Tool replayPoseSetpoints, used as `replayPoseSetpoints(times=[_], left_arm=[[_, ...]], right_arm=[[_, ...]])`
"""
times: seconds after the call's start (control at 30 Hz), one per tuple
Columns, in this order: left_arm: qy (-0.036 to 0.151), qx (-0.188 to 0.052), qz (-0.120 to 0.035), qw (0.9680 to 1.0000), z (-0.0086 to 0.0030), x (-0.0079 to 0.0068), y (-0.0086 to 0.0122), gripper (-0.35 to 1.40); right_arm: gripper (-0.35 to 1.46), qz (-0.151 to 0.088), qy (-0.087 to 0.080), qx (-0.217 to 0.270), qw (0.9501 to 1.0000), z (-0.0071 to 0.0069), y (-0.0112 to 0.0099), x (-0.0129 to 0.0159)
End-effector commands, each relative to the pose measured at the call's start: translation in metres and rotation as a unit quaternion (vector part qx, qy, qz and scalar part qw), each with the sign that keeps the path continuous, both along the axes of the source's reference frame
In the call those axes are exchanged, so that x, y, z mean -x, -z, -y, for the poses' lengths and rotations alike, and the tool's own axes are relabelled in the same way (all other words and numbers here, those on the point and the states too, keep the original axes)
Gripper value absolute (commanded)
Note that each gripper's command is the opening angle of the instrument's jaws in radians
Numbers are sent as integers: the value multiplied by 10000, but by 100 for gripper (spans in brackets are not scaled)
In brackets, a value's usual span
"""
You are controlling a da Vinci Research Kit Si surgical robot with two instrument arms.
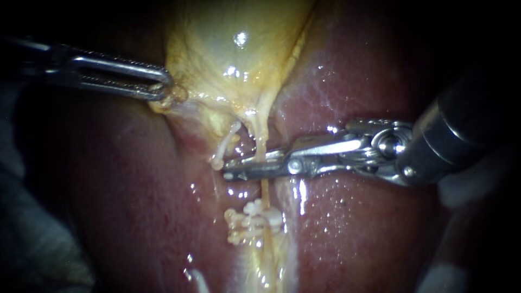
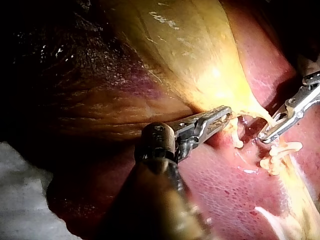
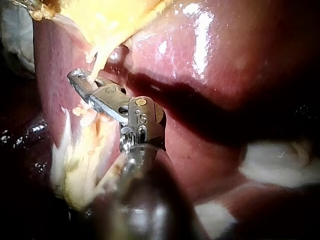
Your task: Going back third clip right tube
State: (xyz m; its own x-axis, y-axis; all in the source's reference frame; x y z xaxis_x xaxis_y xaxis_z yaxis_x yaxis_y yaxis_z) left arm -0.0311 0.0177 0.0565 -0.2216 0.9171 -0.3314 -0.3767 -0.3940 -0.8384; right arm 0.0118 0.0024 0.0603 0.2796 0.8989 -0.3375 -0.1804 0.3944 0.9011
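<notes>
Narrowly parted, the hand of the right instrument [image 1: 232,167] sits astride the right tube [image 1: 261,144], a thin yellow strand that drops from the gallbladder [image 1: 239,59] and passes through the slim gap between the two metal jaws; whether either jaw presses on it cannot be made out. Its shaft enters across the glistening red liver [image 1: 353,228]. Farther along the same strand, on the side of the jaws away from the gallbladder, a cluster of white clips [image 1: 254,218] lies close together on the tube. Just beside the strand, a white clip hangs down from the same yellow tissue and ends near the jaw tips. Across the gallbladder, the left instrument [image 1: 161,89] holds the hand at its tip closed on a fold at the gallbladder's yellow edge, both jaws touching it.
</notes>
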Motion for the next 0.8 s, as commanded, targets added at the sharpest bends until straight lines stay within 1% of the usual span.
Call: replayPoseSetpoints(times=[0.03,0.13,0.17,0.2,0.3,0.4,0.5,0.6,0.8], left_arm=[[0,0,0,10000,0,0,0,-35],[0,0,0,10000,0,0,0,-35],[0,0,0,10000,0,0,0,-35],[0,0,0,10000,0,0,0,-35],[0,0,0,10000,0,0,0,-35],[0,1,0,10000,0,0,0,-35],[0,1,0,10000,0,0,0,-35],[0,1,0,10000,0,0,0,-35],[0,1,0,10000,0,0,0,-35]], right_arm=[[-35,14,5,0,10000,0,0,0],[-35,4,-7,2,10000,0,-1,-2],[-29,-5,9,64,10000,1,-3,-3],[-16,-15,27,127,9999,2,-5,-4],[12,-40,52,272,9996,6,-16,-8],[28,-106,9,340,9994,10,-32,-11],[34,-129,32,483,9987,11,-46,-11],[38,-138,51,578,9982,9,-54,-8],[40,-166,96,745,9970,5,-58,-6]])
